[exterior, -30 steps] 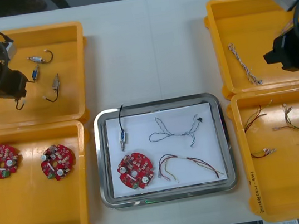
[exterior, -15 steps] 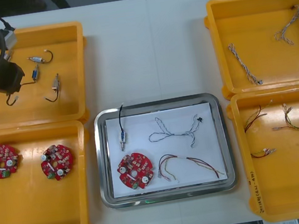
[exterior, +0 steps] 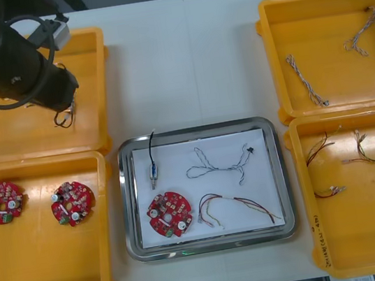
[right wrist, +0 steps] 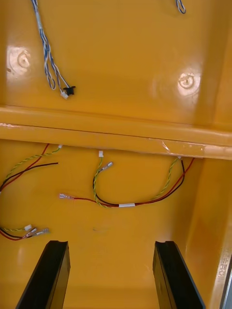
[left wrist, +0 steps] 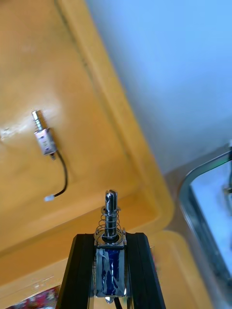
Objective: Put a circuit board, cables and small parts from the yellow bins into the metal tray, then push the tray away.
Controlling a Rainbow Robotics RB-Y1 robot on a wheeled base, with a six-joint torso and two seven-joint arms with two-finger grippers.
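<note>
Gripping a small silver spring-tipped metal part (left wrist: 110, 263) by its body in the left gripper (left wrist: 110, 238) above the far-left yellow plastic bin (exterior: 102, 82)'s right edge, ready for the white-lined metal tray (exterior: 128, 192), with the right gripper (right wrist: 110, 247) spread wide over the near-right yellow bin (exterior: 306, 200).

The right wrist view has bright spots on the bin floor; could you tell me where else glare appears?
Right wrist view: two round glare spots on the far yellow bin's floor, beyond the open right hand. Front view: the metal tray's rim mirrors light. Left wrist view: highlights on the small metal part the left hand grips.
</note>
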